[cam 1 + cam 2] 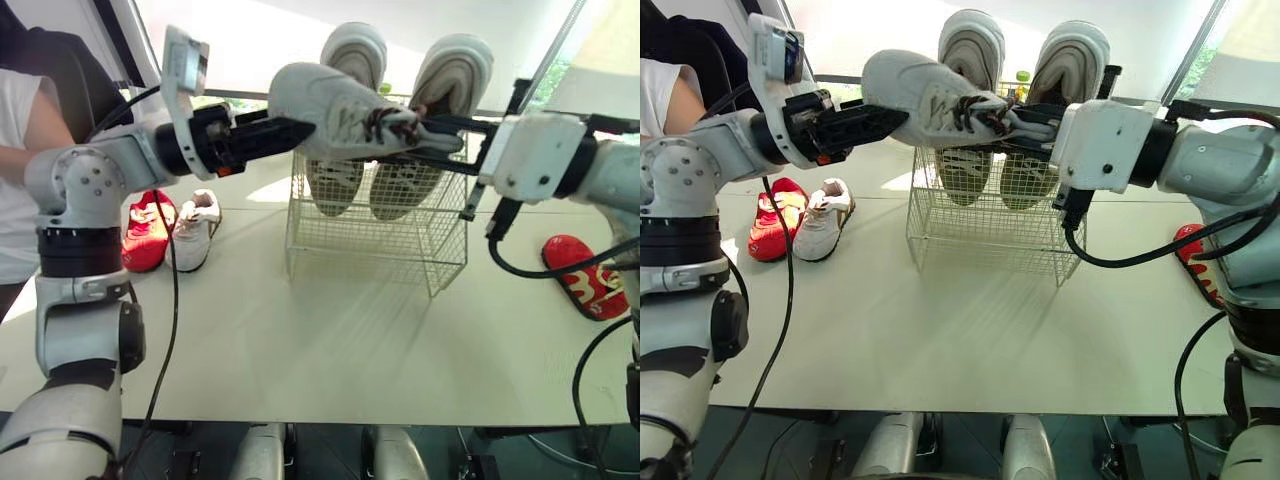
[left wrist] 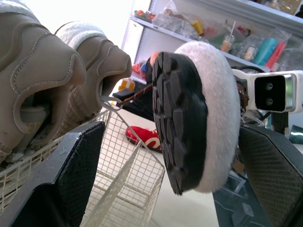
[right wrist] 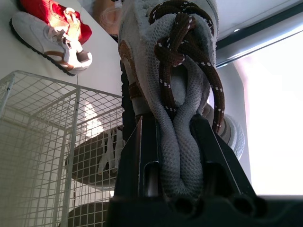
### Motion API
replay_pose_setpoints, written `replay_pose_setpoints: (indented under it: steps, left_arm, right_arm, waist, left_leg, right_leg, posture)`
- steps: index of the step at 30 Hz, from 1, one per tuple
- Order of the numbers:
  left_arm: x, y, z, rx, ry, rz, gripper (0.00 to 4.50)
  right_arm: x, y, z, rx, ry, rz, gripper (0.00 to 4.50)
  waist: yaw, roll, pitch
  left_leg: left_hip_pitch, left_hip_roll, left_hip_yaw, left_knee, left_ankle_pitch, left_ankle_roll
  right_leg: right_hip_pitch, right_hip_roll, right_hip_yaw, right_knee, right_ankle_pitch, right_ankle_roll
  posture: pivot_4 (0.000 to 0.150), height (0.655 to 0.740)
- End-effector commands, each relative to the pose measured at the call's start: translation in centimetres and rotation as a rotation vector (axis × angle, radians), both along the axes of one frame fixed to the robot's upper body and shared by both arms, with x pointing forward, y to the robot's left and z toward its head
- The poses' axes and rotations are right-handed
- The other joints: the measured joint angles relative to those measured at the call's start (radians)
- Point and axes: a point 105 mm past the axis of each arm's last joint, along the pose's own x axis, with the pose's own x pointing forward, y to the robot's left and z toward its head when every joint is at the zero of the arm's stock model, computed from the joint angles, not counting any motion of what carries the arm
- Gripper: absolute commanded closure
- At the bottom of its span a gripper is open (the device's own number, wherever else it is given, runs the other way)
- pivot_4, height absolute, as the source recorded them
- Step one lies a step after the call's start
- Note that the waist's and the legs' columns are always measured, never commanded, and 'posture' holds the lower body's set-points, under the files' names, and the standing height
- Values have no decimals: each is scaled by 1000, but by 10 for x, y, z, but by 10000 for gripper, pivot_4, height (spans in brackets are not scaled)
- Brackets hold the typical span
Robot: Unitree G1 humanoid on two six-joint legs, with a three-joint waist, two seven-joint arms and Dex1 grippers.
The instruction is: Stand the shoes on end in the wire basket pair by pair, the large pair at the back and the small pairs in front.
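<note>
Two grey shoes (image 1: 452, 72) upright in basket (image 1: 370, 245) — right gripper (image 1: 420, 135) clamps white sneaker (image 1: 330, 105) above, left gripper (image 1: 290, 130) apart.

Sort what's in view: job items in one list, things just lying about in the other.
Job: wire basket; large pair standing in it; white sneaker held aloft; small white shoe and red shoe left of the basket; second red shoe on the right.
Lying about: person's sleeve; stocked shelves.

Sneaker (image 1: 340, 110) white; laces (image 3: 174, 47) brown, white-flecked; wire basket (image 1: 375, 250) white; shoe (image 1: 585, 280) red
</note>
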Motion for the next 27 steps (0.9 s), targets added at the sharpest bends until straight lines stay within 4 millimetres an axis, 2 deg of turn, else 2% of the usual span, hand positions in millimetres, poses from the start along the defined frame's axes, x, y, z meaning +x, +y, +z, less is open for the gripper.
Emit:
replay_pose_setpoints:
  steps: [1, 2, 5, 12, 13, 15, 16, 18, 22, 27]
  left_arm:
    - [-5, 4, 19, -42, -52, 1, 0]
    - [-2, 3, 16, -31, -55, 18, 0]
    - [2, 2, 9, -14, -55, 43, 7912]
    - [-3, -1, 5, -33, -21, 7, 41082]
    - [-3, -2, 4, -41, -11, 3, 42027]
    - [-4, -3, 2, -70, 19, -3, 42024]
    - [-3, -4, -1, -82, 35, 3, 42024]
    - [-4, -4, -4, -117, 58, 13, 42024]
    - [-4, 0, 2, -213, 56, 55, 42024]
    - [-8, 2, 13, -307, 33, 74, 42024]
  right_arm:
    - [-6, 6, 14, -11, -77, 35, 40303]
    - [-6, 8, 13, -14, -76, 43, 40303]
    - [-6, 10, 12, -23, -66, 54, 40716]
    - [-3, 9, 12, -19, -45, 46, 40716]
    - [-3, 8, 13, 2, -25, 45, 40716]
    - [-1, 3, 14, 74, 49, 39, 32717]
    - [-2, -1, 14, 154, 143, 46, 29563]
    - [-6, -8, 12, 287, 312, 73, 18346]
    - [-15, -29, -1, 487, 583, 89, 204]
    - [-13, -50, -23, 826, 842, 132, 204]
  waist:
    - [0, 0, 0]
    - [0, 0, 0]
    - [1, -1, 0]
    - [0, -1, 1]
    - [0, -1, 1]
    - [0, -2, 1]
    - [1, -2, 1]
    - [4, -2, 2]
    - [10, -5, 3]
    - [8, -6, 4]
  left_leg:
    - [0, 0, 0, 0, 0, 0]
    - [0, 0, 0, 0, 0, 0]
    - [0, 0, 0, 0, 0, -1]
    - [0, 0, 0, 0, 1, -1]
    - [0, 0, 0, 0, 1, -1]
    - [0, 0, 0, 0, 1, -1]
    - [0, 0, 0, 0, 1, -1]
    - [0, 1, -2, 0, 1, -1]
    - [0, 1, -4, 0, 1, -1]
    - [1, 1, -5, 0, 1, -1]
  right_leg:
    - [0, 0, 0, 0, 0, 0]
    - [0, 0, 0, 0, 0, 0]
    - [0, 0, 0, 0, 0, 0]
    - [0, 0, 0, 1, 0, 0]
    - [0, 0, 0, 1, 0, 0]
    - [0, 0, 0, 1, 0, 0]
    - [0, 0, 0, 1, 0, 0]
    - [0, 0, 0, 2, 0, 0]
    - [2, 0, -1, 2, 0, 0]
    - [2, -1, -1, 2, 0, 0]
  posture:
    - [1500, 7400]
    - [1500, 7400]
    - [1500, 7400]
    - [1500, 7400]
    - [1500, 7400]
    - [1500, 7400]
    - [1500, 7400]
    - [1500, 7400]
    - [1500, 7400]
    - [1500, 7400]
